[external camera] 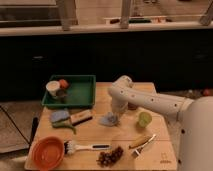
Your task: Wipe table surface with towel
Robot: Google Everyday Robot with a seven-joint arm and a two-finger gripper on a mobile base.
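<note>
Grey towel [107,120] on table [95,131], just beneath gripper [116,113]

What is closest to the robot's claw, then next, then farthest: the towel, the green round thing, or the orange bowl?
The claw is down low in the middle of the picture.
1. towel: right at the claw, just below it.
2. green round thing: off to the picture's right.
3. orange bowl: farthest, at the front corner on the picture's left.
</note>
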